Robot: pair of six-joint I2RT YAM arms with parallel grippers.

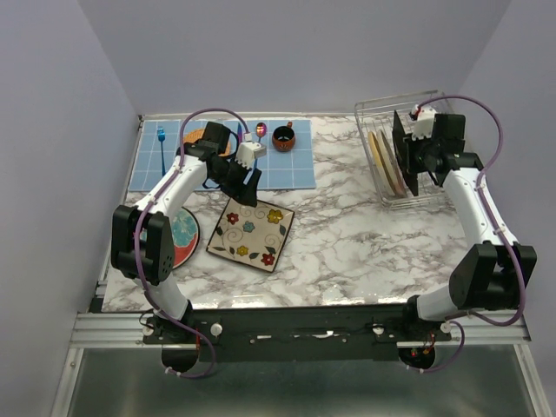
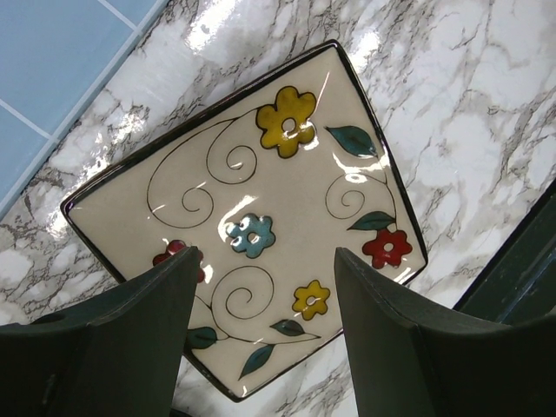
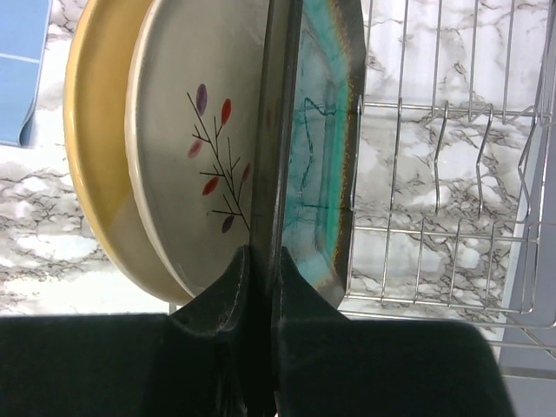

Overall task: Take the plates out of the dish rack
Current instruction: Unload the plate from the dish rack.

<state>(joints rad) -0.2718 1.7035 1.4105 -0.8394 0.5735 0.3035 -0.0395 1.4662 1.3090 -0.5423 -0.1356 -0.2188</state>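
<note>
The wire dish rack stands at the back right. My right gripper is shut on the rim of the square dark plate with teal centre, which stands on edge in the rack; its fingers pinch the rim from both sides. Beside it stand the cream plate with a sprig and a yellow-beige plate. The square floral plate lies flat on the table. My left gripper hovers above it, open and empty. The red plate with teal centre lies left, partly under the left arm.
A blue mat at the back left holds a blue fork, an orange woven disc, a spoon and a dark cup. The rack's wire dividers stand right of the held plate. Walls close three sides.
</note>
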